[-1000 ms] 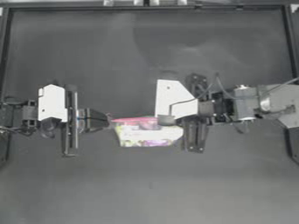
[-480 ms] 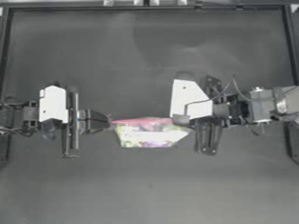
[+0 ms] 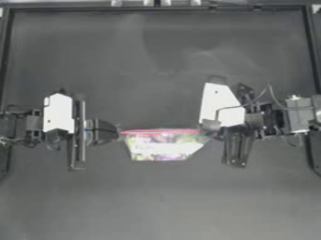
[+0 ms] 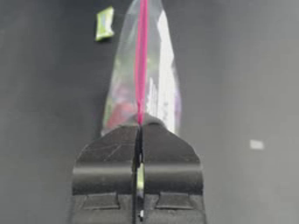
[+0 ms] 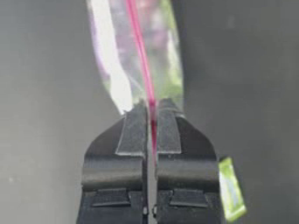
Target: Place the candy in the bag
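- A dark table [image 3: 156, 61] fills the overhead view, with both robot arms reaching in from opposite sides and meeting at a single item near its middle.
- The bag [image 3: 164, 144], a clear zip pouch with colourful contents showing through, hangs stretched between the two grippers, its pink-red seal strip [image 3: 162, 131] pulled into a straight line along the upper edge.
- The right gripper [image 3: 210, 132] is clamped on the bag's right end; its wrist view shows the jaws pressed together on the pink strip [image 5: 144, 65], the plastic [image 5: 123, 57] running away from the fingertips.
- The left gripper [image 3: 113, 132] is likewise clenched on the bag's left end; its wrist view shows both jaws pinched tight on the seal [image 4: 140, 65], the pouch [image 4: 158, 87] extending beyond them.
- The candy [image 4: 104, 23], a small yellow-green wrapped piece, lies on the table outside the bag, just beside its far end as the left wrist camera sees it, and right next to the right gripper's jaws [image 5: 232, 189] in the right wrist view. It cannot be made out from above.
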You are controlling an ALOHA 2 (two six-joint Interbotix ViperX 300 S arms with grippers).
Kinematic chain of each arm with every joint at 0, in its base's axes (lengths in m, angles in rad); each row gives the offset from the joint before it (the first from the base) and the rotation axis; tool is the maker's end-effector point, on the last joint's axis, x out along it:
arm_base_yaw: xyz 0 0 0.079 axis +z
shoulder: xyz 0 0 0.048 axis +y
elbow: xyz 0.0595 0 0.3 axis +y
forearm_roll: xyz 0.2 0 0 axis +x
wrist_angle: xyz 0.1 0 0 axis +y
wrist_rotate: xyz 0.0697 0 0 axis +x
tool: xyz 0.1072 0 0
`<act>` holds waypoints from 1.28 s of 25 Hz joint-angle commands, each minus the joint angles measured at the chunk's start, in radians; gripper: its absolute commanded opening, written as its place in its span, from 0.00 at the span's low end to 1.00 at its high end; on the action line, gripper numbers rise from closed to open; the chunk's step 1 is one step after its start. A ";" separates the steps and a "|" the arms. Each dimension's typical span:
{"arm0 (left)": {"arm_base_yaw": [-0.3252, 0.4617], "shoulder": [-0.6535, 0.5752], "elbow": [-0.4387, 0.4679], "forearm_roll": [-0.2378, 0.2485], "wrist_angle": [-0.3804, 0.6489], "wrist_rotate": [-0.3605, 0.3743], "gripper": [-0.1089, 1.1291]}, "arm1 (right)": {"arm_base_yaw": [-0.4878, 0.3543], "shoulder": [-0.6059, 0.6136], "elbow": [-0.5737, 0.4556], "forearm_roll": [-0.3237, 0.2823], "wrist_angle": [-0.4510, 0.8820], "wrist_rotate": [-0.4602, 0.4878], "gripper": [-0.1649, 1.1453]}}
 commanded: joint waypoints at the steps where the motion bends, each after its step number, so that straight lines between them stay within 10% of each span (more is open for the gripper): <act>1: 0.000 -0.009 -0.003 -0.002 0.002 -0.002 0.12 | 0.002 -0.038 0.014 0.003 0.035 0.011 0.19; 32: 0.009 0.048 -0.026 -0.002 0.000 0.002 0.12 | 0.006 -0.043 0.034 -0.031 -0.081 0.046 0.19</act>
